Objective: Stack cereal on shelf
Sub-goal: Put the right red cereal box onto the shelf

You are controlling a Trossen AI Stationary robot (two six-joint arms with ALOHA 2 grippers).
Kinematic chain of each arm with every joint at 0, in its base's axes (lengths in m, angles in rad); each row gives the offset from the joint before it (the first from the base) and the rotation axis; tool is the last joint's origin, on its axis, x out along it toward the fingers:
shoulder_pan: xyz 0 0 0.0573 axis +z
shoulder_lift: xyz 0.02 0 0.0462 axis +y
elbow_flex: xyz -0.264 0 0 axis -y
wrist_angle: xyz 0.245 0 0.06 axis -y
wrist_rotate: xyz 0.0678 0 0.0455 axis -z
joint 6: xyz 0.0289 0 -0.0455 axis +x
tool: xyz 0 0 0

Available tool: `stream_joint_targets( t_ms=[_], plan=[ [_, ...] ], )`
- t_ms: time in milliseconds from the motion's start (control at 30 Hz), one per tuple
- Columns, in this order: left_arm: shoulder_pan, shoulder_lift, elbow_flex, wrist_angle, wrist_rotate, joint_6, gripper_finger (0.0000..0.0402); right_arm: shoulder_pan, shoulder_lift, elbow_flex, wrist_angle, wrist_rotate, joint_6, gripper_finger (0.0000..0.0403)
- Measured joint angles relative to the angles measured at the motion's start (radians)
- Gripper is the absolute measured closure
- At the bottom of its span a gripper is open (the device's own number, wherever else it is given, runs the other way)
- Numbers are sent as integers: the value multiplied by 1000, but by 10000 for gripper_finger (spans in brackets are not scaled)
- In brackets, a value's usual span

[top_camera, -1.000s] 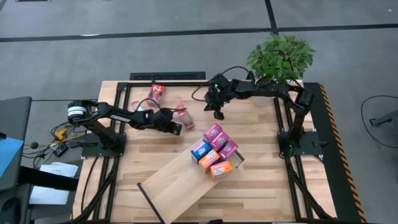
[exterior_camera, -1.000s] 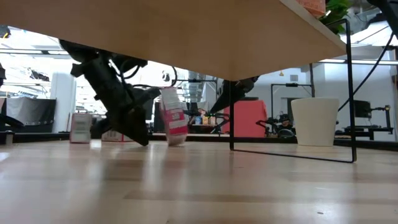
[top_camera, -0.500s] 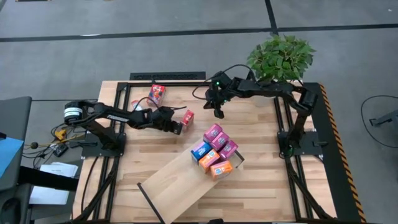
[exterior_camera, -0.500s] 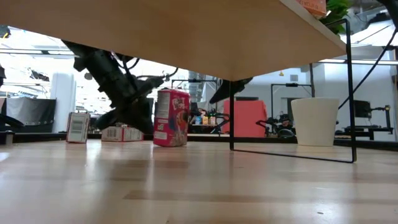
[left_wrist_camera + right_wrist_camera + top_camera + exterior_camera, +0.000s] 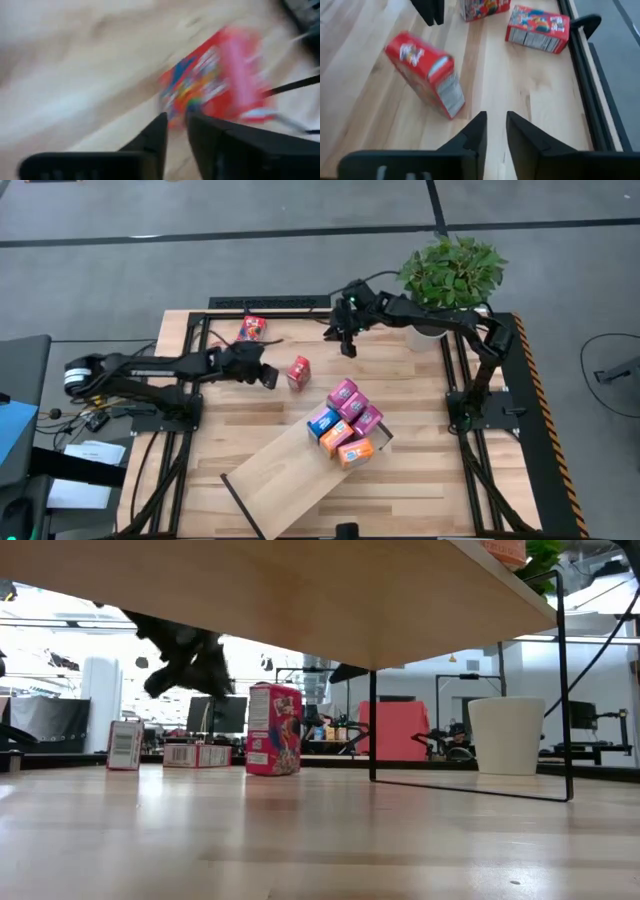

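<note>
Dark fingers of the left hand (image 5: 268, 377) stood a sliver apart with nothing between them, as the left wrist view showed, and the hand hung well above the tabletop (image 5: 420, 480), left of the centre. Just beside it, apart from its fingertips and toward the middle, a red cereal box (image 5: 298, 372) stood upright on the planks on its own, touched by neither hand. The low view showed that box squarely on its base, with the left hand lifted clear to one side of it. Farther out, the right hand (image 5: 346, 345) hovered over the far edge of the tabletop near the potted plant (image 5: 452, 275). Its fingers too showed a narrow gap and held nothing, and the red box lay ahead of them, near but not within their reach. Past the red box, the right wrist view picked out two more loose boxes (image 5: 537, 28) near the black frame rail, and one of those showed from above at the far-left corner (image 5: 252, 328). On to the score: the shelf (image 5: 280, 475) lay slanted across the near half of the tabletop, and about six boxes (image 5: 345, 425), magenta, blue and orange, sat packed together at its right end. By my reckoning that put the job well past halfway, with three loose boxes left to fetch. The red one looked the nearest candidate, being close to both the left hand and the shelf.
</note>
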Motion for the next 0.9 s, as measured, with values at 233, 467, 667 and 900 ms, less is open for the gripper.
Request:
stream_joint_targets(
  t_ms=[233, 467, 667, 900],
  plan=[
    [0, -110, 16, 145, 63, 74, 189, 0, 0, 67, -70, 0, 5, 246],
    [-32, -17, 111, 33, -34, 171, 107, -6, 0, 72, -84, 5, 38, 212],
    [-58, 132, 209, 6, -58, 219, 102, -6, 0, 72, -105, 27, 42, 213],
    [-69, 304, 336, -131, -73, 269, 102, -6, 0, 72, -134, 28, 42, 225]
  ],
)
